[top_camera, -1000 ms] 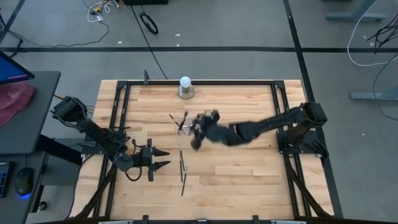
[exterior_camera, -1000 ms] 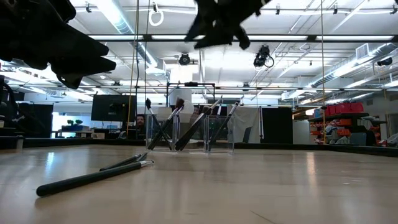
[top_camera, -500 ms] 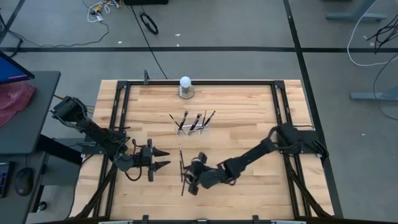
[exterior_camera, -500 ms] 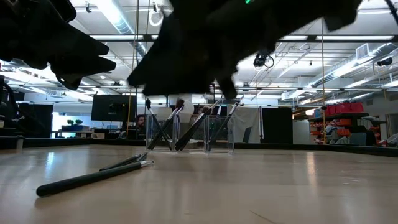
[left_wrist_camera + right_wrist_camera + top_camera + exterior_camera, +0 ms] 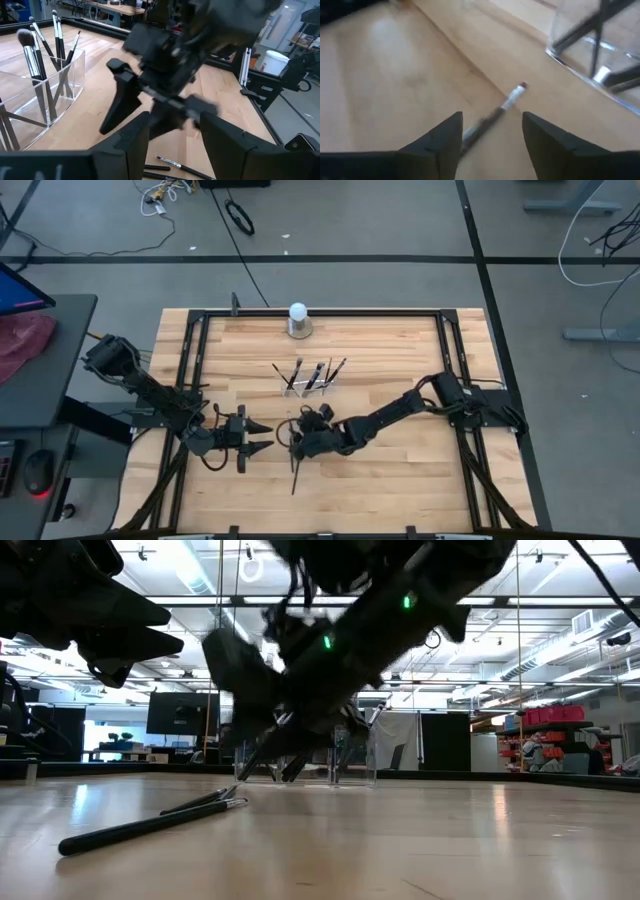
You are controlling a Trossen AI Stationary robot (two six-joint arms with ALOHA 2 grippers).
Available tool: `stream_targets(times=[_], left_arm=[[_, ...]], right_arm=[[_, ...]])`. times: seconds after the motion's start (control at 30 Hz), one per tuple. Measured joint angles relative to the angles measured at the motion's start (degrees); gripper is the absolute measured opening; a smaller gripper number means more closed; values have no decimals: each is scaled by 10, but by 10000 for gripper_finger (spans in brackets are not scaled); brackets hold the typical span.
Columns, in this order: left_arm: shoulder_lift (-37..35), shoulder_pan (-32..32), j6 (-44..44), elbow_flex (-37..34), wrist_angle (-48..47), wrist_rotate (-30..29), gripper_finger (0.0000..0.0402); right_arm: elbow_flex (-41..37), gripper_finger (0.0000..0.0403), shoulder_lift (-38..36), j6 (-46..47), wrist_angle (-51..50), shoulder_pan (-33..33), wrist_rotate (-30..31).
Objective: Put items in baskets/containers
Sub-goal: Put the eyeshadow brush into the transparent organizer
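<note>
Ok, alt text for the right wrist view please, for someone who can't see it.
The right gripper, fingers open, hangs just above a brush lying on the wooden table, the brush running between its two dark fingers. A corner of the clear holder with more brushes in it shows beyond.

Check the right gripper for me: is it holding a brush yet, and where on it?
Nothing held. The right gripper is open, with a loose brush lying on the table between its fingers.
</note>
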Motion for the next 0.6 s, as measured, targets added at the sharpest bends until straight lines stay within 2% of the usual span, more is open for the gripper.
stream_targets(times=[0.33,0.6], left_arm=[[0,0,1,0,-1,0,181],[0,0,1,0,-1,0,181]], right_arm=[[-1,169,13,17,12,-29,-4],[0,153,13,9,17,-32,-4]])
